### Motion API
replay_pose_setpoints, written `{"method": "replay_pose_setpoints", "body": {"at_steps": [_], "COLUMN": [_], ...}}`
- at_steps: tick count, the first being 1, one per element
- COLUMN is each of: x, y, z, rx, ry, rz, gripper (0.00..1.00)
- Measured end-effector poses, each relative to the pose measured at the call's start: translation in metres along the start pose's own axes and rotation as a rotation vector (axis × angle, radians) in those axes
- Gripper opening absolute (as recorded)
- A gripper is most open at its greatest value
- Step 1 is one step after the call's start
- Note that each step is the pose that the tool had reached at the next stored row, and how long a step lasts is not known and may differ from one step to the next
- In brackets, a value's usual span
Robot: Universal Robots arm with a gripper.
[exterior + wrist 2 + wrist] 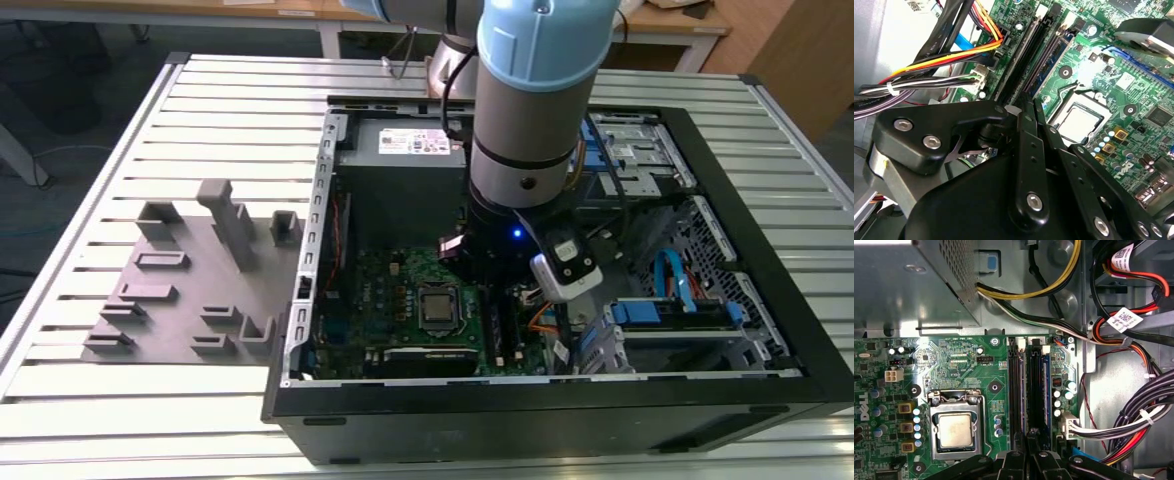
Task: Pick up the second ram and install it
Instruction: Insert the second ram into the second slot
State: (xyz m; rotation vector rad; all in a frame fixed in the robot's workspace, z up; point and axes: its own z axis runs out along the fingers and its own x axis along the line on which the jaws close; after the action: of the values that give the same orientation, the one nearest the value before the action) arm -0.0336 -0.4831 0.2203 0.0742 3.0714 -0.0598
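My black pincer (1029,452) hangs over the green motherboard's (959,365) long black memory slots (1015,390) — installing step. Grip state: closed. Judging by the dark blue stick (1044,390) in the slots — next needs a straight push.

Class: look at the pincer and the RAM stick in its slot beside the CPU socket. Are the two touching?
Cannot tell. In the first wrist view the pincer sits right over the end of the RAM stick, but its tips hide the spot where they would meet.

The exterior view looks down from high and well back on the open case (561,400). Both wrist views sit close above its motherboard (954,365), sharing the CPU socket (1079,122).
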Motion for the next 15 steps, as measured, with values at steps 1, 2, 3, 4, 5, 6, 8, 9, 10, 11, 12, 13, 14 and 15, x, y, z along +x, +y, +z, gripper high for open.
{"method": "replay_pose_setpoints", "body": {"at_steps": [1, 2, 3, 4, 5, 6, 8, 9, 10, 11, 12, 13, 14, 15], "x": [0.0000, -0.0002, -0.0007, -0.0013, -0.0020, -0.0027, -0.0029, -0.0029, -0.0029, -0.0029, -0.0026, -0.0024, -0.0022, -0.0020], "y": [0.0000, 0.0000, 0.0000, 0.0000, 0.0001, 0.0001, 0.0002, 0.0004, 0.0005, 0.0004, 0.0004, 0.0004, 0.0004, 0.0004], "z": [0.0000, 0.0000, 0.0001, 0.0002, 0.0002, 0.0002, 0.0003, 0.0003, 0.0004, 0.0003, 0.0003, 0.0003, 0.0002, 0.0001], "rx": [0.0000, -0.0001, -0.0005, -0.0008, -0.0011, -0.0013, -0.0014, -0.0015, -0.0015, -0.0014, -0.0013, -0.0013, -0.0013, -0.0014], "ry": [0.0000, -0.0001, -0.0002, -0.0004, -0.0005, -0.0006, -0.0007, -0.0007, -0.0007, -0.0007, -0.0006, -0.0006, -0.0007, -0.0006], "rz": [-0.001, -0.002, -0.006, -0.010, -0.014, -0.018, -0.020, -0.020, -0.020, -0.020, -0.019, -0.019, -0.019, -0.019], "gripper": [0.10, 0.10, 0.10, 0.10, 0.10, 0.10, 0.10, 0.10, 0.10, 0.10, 0.10, 0.10, 0.10, 0.10]}}
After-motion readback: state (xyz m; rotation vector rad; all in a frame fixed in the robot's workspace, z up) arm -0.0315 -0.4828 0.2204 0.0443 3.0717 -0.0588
